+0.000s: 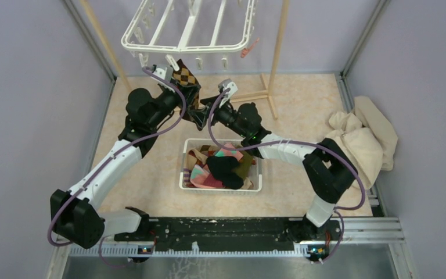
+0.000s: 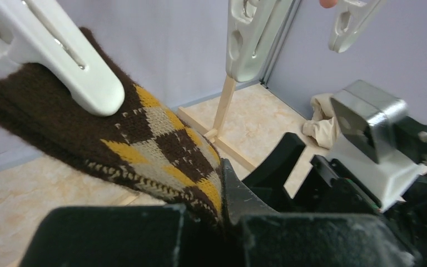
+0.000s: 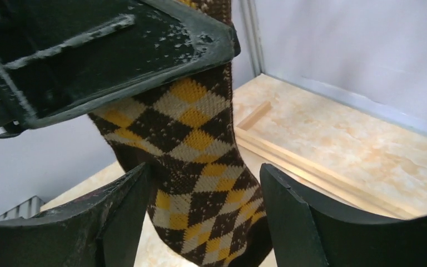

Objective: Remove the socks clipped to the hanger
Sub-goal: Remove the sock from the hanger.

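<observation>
- Left arm (image 1: 113, 163): white links, black joints, purple cable (image 1: 50, 224) looping at 7 o'clock.
- Right arm (image 1: 284, 148): same build and cable colour.
- Right gripper (image 3: 205, 222): plain black wedge fingers (image 3: 300, 222).

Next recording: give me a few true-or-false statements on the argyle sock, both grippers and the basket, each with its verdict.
1. The brown argyle sock hangs from a clip on the hanger. True.
2. The left gripper is open, clear of the sock. False: it is shut on the sock.
3. The right gripper is open, one finger on each side of the sock. True.
4. The white basket is empty. False: it holds several socks.
</observation>
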